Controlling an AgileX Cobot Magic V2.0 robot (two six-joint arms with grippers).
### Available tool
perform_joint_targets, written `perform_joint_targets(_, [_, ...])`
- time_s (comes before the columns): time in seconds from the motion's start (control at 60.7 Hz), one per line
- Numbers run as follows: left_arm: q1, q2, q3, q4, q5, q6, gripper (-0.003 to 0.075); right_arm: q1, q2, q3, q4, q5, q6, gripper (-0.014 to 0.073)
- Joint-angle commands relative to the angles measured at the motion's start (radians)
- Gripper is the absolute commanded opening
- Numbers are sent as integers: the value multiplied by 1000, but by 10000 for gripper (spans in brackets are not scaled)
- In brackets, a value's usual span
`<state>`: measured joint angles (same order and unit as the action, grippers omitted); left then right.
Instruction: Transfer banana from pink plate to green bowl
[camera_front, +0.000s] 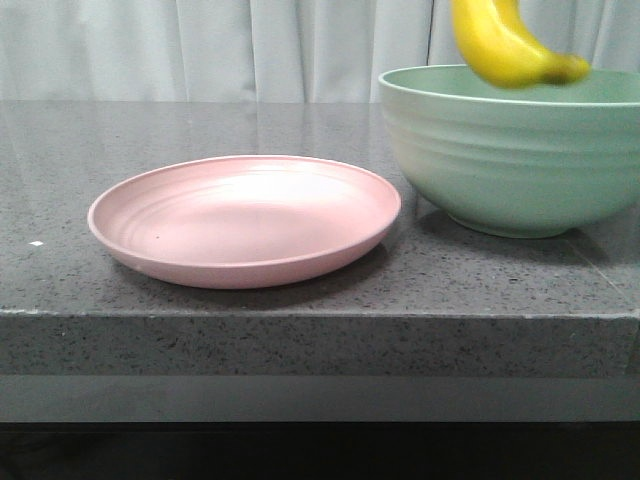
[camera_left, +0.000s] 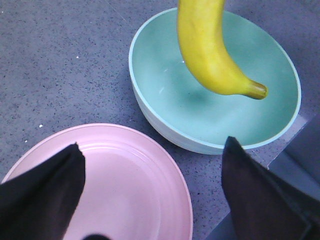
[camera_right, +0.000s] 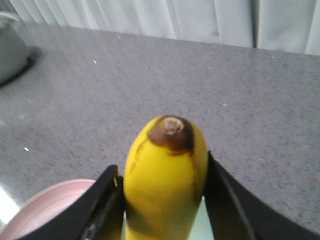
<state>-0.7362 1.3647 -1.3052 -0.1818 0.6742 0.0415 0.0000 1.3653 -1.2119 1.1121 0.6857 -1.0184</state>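
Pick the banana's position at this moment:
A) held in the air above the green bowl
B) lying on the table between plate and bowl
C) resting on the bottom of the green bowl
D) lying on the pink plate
A: the banana hangs over the green bowl, clamped in the right gripper, and the pink plate lies bare.

A speckled grey stone counter (camera_front: 300, 340) (polished, reflective) fronts pale pleated curtains (camera_front: 200, 50).

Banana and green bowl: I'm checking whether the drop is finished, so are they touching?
Apart. In the left wrist view the banana hangs above the green bowl. The right end effector grips it.
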Motion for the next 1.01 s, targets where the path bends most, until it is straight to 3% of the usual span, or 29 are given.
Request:
perform_joint_targets(0.0, [-9,-37,-35,-11,-62,-2,555,-5,2,-37,-48,-15,-10,122])
perform_joint_targets(0.28, [-9,-37,-35,-11,-62,-2,555,-5,103,-37,-130,43,-10,130])
perform_joint_targets(0.61, [-9,-37,-35,-11,-62,-2,555,-5,121,-37,-131,39,-10,428])
perform_joint_targets(0.742, [-9,-37,-35,-11,-62,-2,555,-5,120,-37,-136,36,5,456])
perform_joint_targets(0.841, [-9,-37,-35,-11,-62,-2,555,-6,114,-37,-177,35,74,456])
perform_joint_targets(0.989, [-7,-37,-35,23,-66,-8,553,-8,66,-37,-306,36,321,449])
